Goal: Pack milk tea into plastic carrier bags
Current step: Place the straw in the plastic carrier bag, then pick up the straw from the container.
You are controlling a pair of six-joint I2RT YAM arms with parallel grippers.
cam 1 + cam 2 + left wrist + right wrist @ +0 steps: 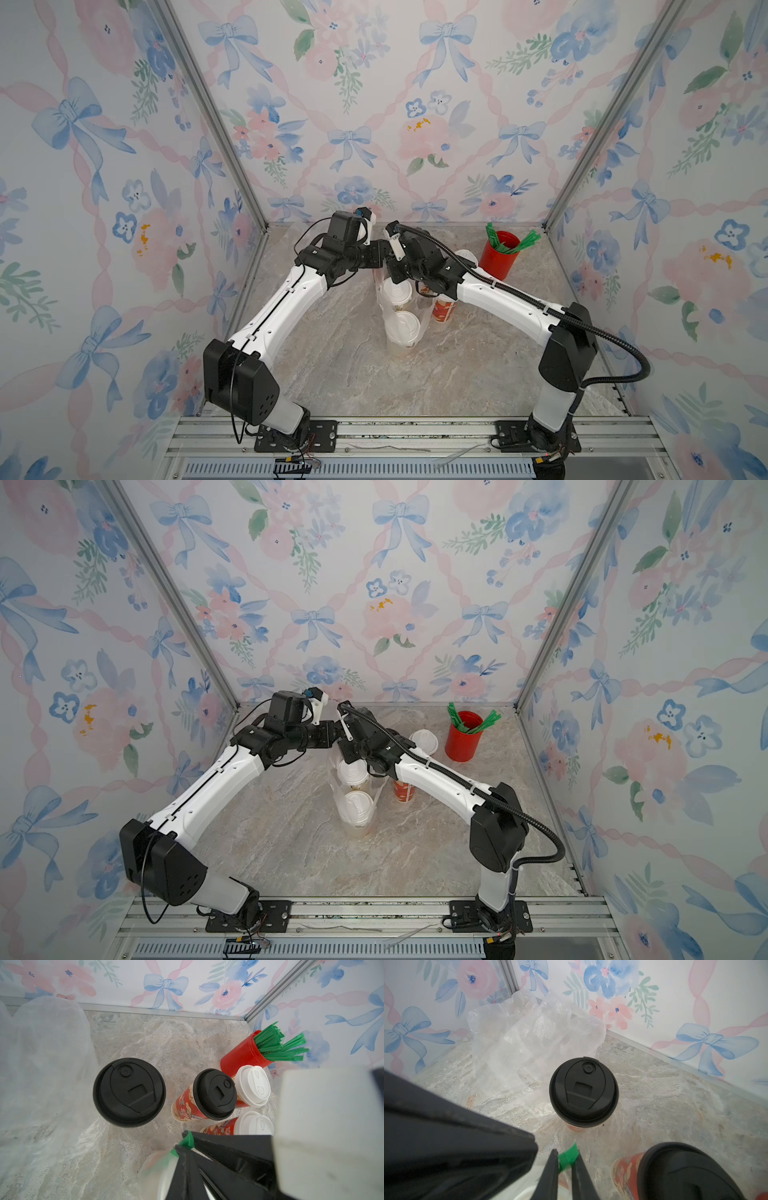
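**Milk tea, one bag filled; both grippers above it**

Thin clear plastic carrier bag (423, 316), mid marble-patterned table (332, 374): holds two cream paper cups with white dome lids (397, 293), upright. Left gripper (181, 1141) clenched above it; whether on a handle loop, cannot tell. Right gripper (566, 1155): jaws narrowly parted, a green straw seen between. Two red printed cups with black lids (584, 1093) stand loose, one cut off at the right wrist view's edge. Two white-lidded red cups (253, 1085) stand beside the plain red cup of green straws (243, 1059), one partly hidden. Crumpled spare clear bags (529, 1043) lie in the far corner, number unclear.
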